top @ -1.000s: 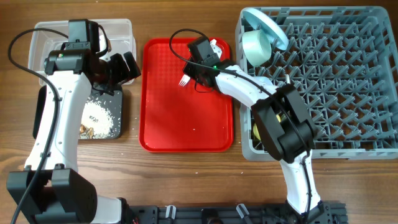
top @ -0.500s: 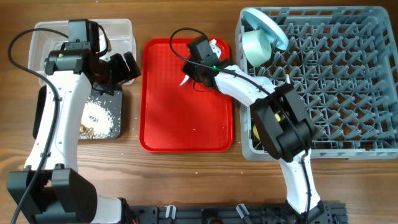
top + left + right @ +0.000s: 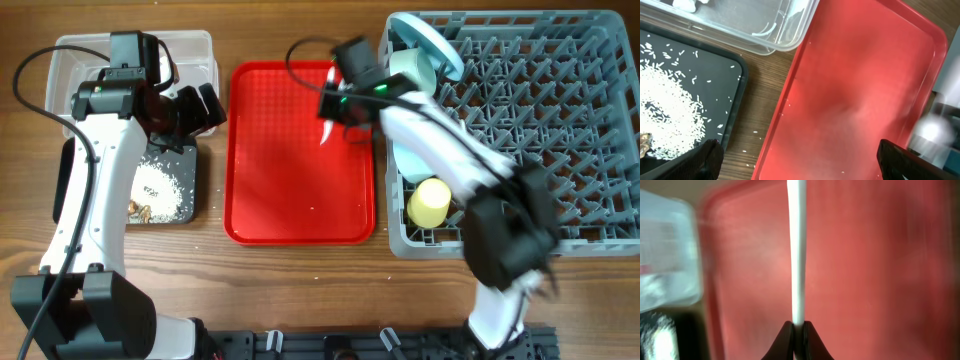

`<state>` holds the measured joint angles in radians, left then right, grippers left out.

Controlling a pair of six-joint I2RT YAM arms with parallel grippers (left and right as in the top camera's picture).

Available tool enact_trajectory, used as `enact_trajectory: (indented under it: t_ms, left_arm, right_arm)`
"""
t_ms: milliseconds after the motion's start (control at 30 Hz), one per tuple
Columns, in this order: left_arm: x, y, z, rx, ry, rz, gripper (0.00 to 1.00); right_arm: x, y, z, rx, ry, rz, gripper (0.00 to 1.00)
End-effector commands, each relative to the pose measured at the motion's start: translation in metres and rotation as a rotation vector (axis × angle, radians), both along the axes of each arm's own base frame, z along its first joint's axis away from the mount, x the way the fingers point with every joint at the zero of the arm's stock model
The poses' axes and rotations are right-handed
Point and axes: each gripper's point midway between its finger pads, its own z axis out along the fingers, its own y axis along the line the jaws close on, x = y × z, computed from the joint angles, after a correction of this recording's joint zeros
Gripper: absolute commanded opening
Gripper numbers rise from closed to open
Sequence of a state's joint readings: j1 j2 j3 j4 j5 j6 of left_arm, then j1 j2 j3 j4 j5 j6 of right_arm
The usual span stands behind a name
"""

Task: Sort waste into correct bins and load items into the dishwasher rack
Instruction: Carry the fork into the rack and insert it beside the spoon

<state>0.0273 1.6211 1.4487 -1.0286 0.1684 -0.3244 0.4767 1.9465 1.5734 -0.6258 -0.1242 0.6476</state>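
My right gripper (image 3: 335,112) is shut on a white plastic fork (image 3: 328,131) and holds it above the right side of the flat red tray (image 3: 300,190). In the right wrist view the fork handle (image 3: 798,255) rises straight from the closed jaws (image 3: 797,330). My left gripper (image 3: 195,108) is open and empty, hovering between the black tray (image 3: 185,205) and the red tray. Its fingers frame bare wood and red tray (image 3: 800,160). White rice (image 3: 160,185) and brown scraps (image 3: 140,210) lie in the black tray. The grey rack (image 3: 560,150) holds a pale blue plate (image 3: 432,40), a pale green bowl (image 3: 410,68) and a yellow cup (image 3: 430,200).
The clear tub (image 3: 80,50) stands at the back left, partly under my left arm; its corner shows in the left wrist view (image 3: 740,25). A few rice grains lie on the wood beside the black tray (image 3: 690,70). The snack wrapper is not visible.
My right arm has swung right towards the rack, carrying the fork from the tray's upper middle to its right edge. The yellow cup is now uncovered. The left arm has not moved.
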Motion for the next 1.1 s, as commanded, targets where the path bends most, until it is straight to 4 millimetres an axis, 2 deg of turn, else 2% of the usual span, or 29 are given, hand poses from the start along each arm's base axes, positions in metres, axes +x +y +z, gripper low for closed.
enact_trajectory:
  t_ms: [0,67,100,200,267,367,600,767,800,867,900,967,1033,1067]
  left_arm:
    - [0.003,0.002,0.008,0.005,-0.024,0.007,1.0]
    - [0.003,0.002,0.008,0.005,-0.024,0.007,1.0]
    - [0.003,0.002,0.008,0.005,-0.024,0.007,1.0]
    - [0.003,0.002,0.008,0.005,-0.024,0.007,1.0]
    - [0.003,0.002,0.008,0.005,-0.024,0.007,1.0]
    - [0.003,0.002,0.008,0.005,-0.024,0.007,1.0]
    - [0.003,0.002,0.008,0.005,-0.024,0.007,1.0]
    - [0.003,0.002,0.008,0.005,-0.024,0.007,1.0]
    - [0.003,0.002,0.008,0.005,-0.024,0.007,1.0]
    - [0.003,0.002,0.008,0.005,-0.024,0.007,1.0]
    - [0.003,0.002,0.008,0.005,-0.024,0.007,1.0]
    - [0.003,0.002,0.008,0.005,-0.024,0.007,1.0]
    - [0.003,0.002,0.008,0.005,-0.024,0.007,1.0]
    - [0.003,0.002,0.008,0.005,-0.024,0.007,1.0]
  right_arm:
    - [-0.015,-0.05,0.115,-0.153,-0.293,0.113,0.04]
    - [-0.028,-0.076,0.138,-0.241,-0.338,0.123,0.04]
    - [-0.036,-0.096,0.148,-0.312,-0.351,0.107,0.04]
    - [-0.054,-0.148,0.16,-0.47,-0.327,0.01,0.04]
    - [-0.067,-0.184,0.154,-0.586,-0.262,-0.039,0.04]
    - [-0.078,-0.21,0.129,-0.669,-0.151,-0.023,0.04]
    - [-0.086,-0.245,0.05,-0.724,0.042,-0.031,0.04]
    - [-0.092,-0.25,0.01,-0.716,0.12,-0.014,0.05]
    - [-0.094,-0.247,0.004,-0.705,0.132,-0.004,0.18]
    - [-0.093,-0.245,0.001,-0.693,0.137,0.001,0.39]
    - [-0.092,-0.244,0.001,-0.687,0.131,0.001,0.44]
    - [-0.09,-0.243,0.006,-0.676,0.118,-0.005,0.54]
    - [-0.089,-0.242,0.015,-0.667,0.102,-0.017,0.57]
    - [-0.09,-0.242,0.025,-0.66,0.089,-0.035,0.58]
